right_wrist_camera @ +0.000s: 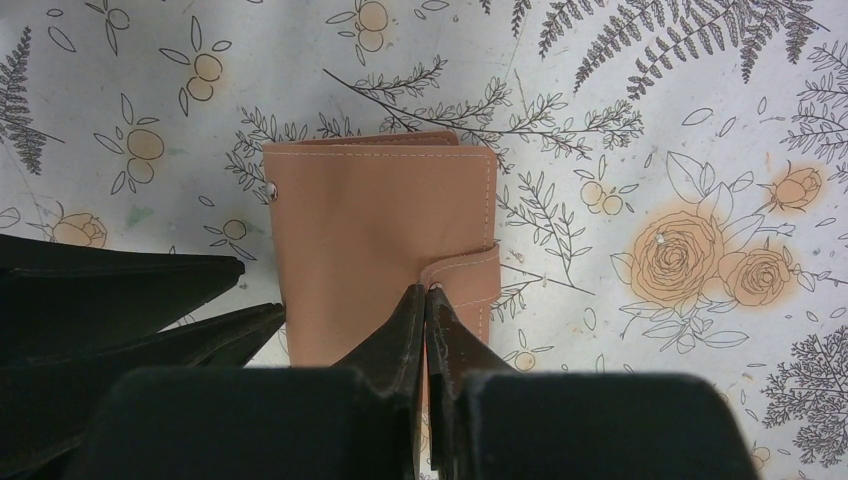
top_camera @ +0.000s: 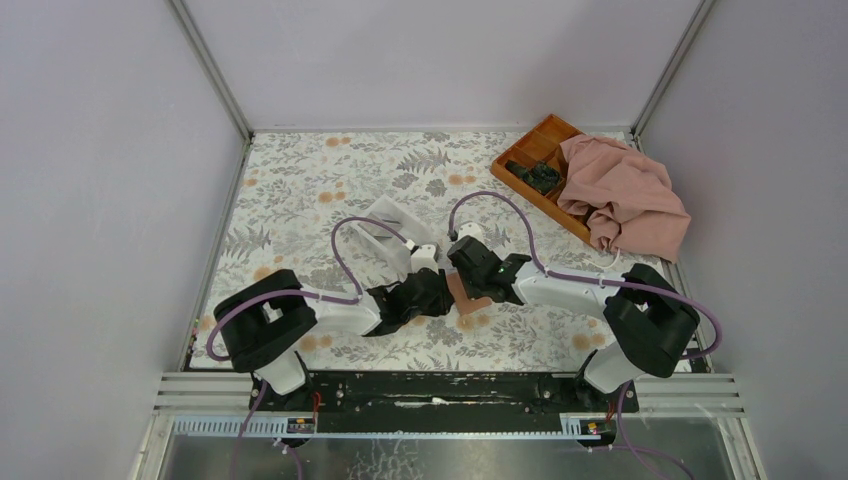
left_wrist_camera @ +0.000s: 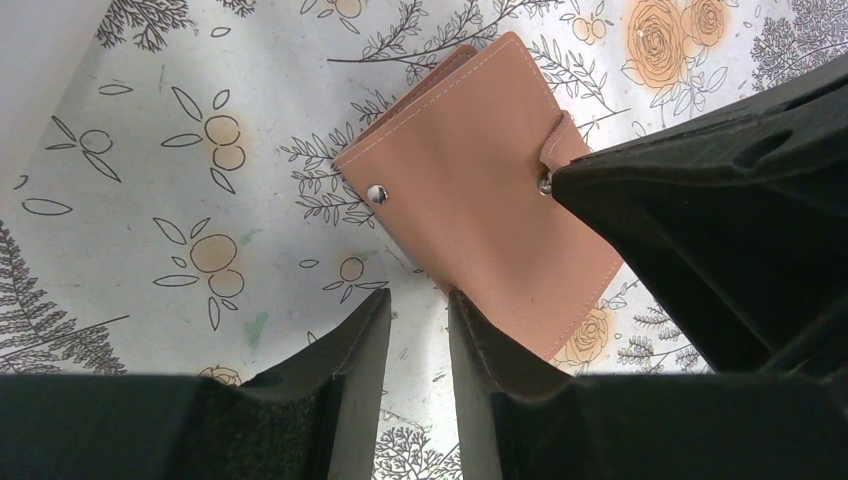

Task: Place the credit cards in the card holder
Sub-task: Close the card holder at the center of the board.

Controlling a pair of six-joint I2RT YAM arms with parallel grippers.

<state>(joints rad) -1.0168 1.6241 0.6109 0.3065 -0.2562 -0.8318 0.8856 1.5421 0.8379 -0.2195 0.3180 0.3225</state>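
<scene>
The card holder (left_wrist_camera: pixel 470 190), a tan-pink wallet, lies closed on the floral tablecloth between both grippers; it also shows in the right wrist view (right_wrist_camera: pixel 370 220) and the top view (top_camera: pixel 470 298). Its strap (right_wrist_camera: pixel 470 270) is still snapped down. My right gripper (right_wrist_camera: pixel 427 292) is shut on the end of the strap. My left gripper (left_wrist_camera: pixel 420 300) is narrowly open and empty, with its right fingertip at the wallet's near-left edge. No credit cards are in view.
A white box (top_camera: pixel 392 222) lies just behind the grippers. An orange compartment tray (top_camera: pixel 530 150) with dark items stands at the back right, partly under a pink cloth (top_camera: pixel 625 195). Walls enclose the table on three sides.
</scene>
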